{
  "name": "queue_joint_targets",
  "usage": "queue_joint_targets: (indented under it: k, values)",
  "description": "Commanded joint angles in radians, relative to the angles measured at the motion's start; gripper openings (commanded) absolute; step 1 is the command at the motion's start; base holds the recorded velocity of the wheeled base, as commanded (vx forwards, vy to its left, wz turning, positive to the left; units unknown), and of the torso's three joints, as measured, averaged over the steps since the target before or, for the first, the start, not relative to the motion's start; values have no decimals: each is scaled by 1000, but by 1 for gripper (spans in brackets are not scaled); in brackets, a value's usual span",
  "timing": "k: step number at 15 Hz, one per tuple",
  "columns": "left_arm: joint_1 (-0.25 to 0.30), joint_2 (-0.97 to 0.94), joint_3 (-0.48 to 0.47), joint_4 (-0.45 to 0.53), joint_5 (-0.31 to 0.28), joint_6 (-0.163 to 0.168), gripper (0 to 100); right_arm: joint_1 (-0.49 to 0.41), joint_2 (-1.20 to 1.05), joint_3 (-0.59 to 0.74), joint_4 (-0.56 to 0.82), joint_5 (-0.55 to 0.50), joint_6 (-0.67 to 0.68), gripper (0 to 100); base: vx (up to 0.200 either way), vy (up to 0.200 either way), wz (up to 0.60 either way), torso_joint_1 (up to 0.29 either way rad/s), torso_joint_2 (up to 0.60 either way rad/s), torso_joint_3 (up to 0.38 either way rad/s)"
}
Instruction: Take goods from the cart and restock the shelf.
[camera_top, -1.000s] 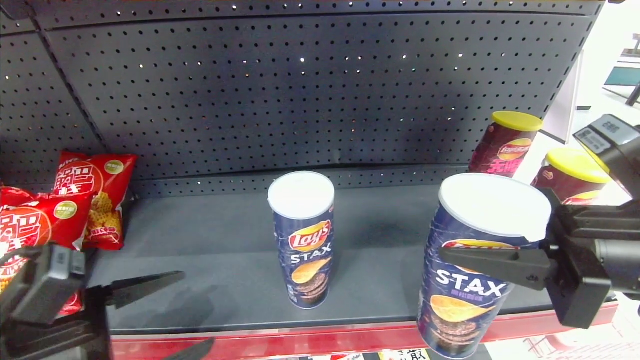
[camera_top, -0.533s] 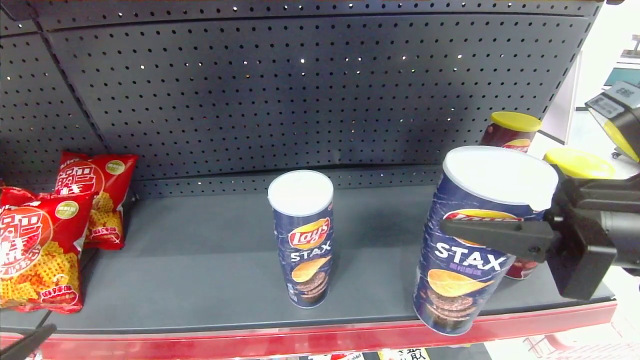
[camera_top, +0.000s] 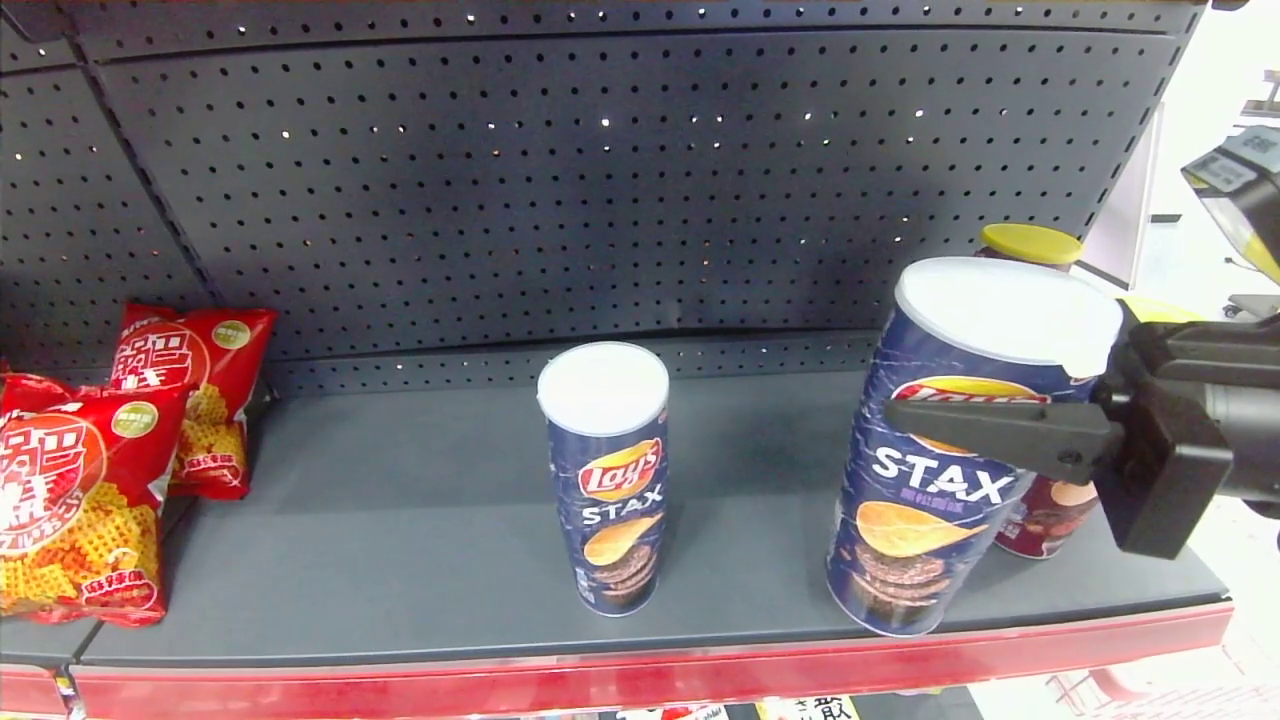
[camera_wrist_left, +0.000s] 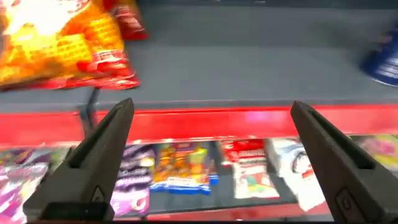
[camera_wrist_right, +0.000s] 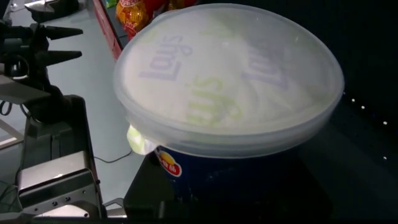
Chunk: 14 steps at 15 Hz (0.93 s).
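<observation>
We have lifted the held can (camera_top: 920, 530), navy, white-lidded, tilted, right of the standing can (camera_top: 608, 500); our right gripper (camera_top: 940, 400) clamps it, our left gripper (camera_wrist_left: 211, 124) gapes wide.

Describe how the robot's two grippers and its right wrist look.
The right gripper is matte black. Its near finger is long and flat and tapers to a point. It sits on a blocky black body joined to a round dark grey wrist. The left gripper has two dark wedge-shaped fingers, one with a faint round mark near its base.
</observation>
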Motion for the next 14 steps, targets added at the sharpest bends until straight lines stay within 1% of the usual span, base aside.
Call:
queue_joint_targets:
  k: [1,2,3,4,5,6,8,9,10,11,12,13,14]
  values:
    - [-77,-11,0,0,-50,3,100,-2,-6,-4,1,-1,0,0,0,0,0,0,0,0]
    - [-110,-26,0,0,-45,1,100,-6,-6,-4,1,-2,0,0,0,0,0,0,0,0]
    - [-118,-36,0,0,-45,1,100,-6,-9,-2,1,-2,0,0,0,0,0,0,0,0]
    - [-149,-48,0,0,-48,-8,100,-6,-12,2,1,-7,0,0,0,0,0,0,0,0]
    - [-147,-46,0,0,-40,-20,100,-6,-14,4,1,-7,0,0,0,0,0,0,0,0]
    - [-140,-51,0,0,13,-25,100,-6,-10,2,1,-7,0,0,0,0,0,0,0,0]
    - [-120,-91,2,-1,154,-22,100,-6,-6,1,1,-7,0,0,0,0,0,0,0,0]
    - [-120,-100,3,-3,188,-9,100,-6,-6,-1,1,-7,0,0,0,0,0,0,0,0]
    - [-120,-100,3,-3,199,15,100,-6,-6,-1,1,-7,0,0,0,0,0,0,0,0]
    - [-120,-100,3,-3,200,18,100,-6,-6,-2,1,-7,0,0,0,0,0,0,0,0]
    - [-120,-97,2,-1,200,0,100,-8,-6,-4,1,-8,0,0,0,0,0,0,0,0]
    - [-120,-95,2,-1,197,-11,100,-8,-6,-7,1,-8,0,0,0,0,0,0,0,0]
    - [-120,-100,2,-1,202,3,100,-8,-9,-7,1,-8,0,0,0,0,0,0,0,0]
